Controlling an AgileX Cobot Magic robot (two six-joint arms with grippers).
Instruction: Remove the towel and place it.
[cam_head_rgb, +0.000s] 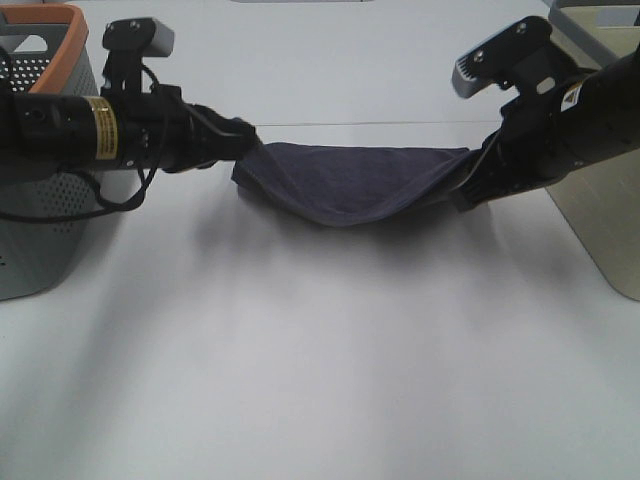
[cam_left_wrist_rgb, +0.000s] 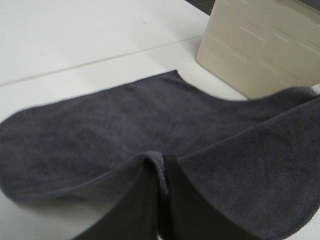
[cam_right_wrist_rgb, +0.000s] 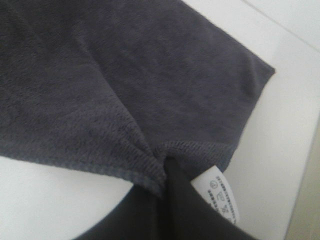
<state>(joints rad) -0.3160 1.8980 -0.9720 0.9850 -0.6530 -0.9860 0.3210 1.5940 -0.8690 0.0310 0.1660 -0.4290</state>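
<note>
Right wrist view — white tag (cam_right_wrist_rgb: 218, 196), print illegible — on towel (cam_right_wrist_rgb: 125, 75) clamped in left claw (cam_left_wrist_rgb: 161, 172), right claw (cam_right_wrist_rgb: 167, 172)

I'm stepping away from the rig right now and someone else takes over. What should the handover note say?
Left gripper: shut on the towel at its left end.
Right gripper: shut on the towel's right end, by the white tag.
Towel: strung between the two grippers over the white table, sagging in the middle. Whether the lowest part touches the table cannot be told.
Nearby: a grey basket with an orange rim at far left, a beige bin at far right.
Done: towel gripped at both ends.
Left: set it down and let go.
</note>
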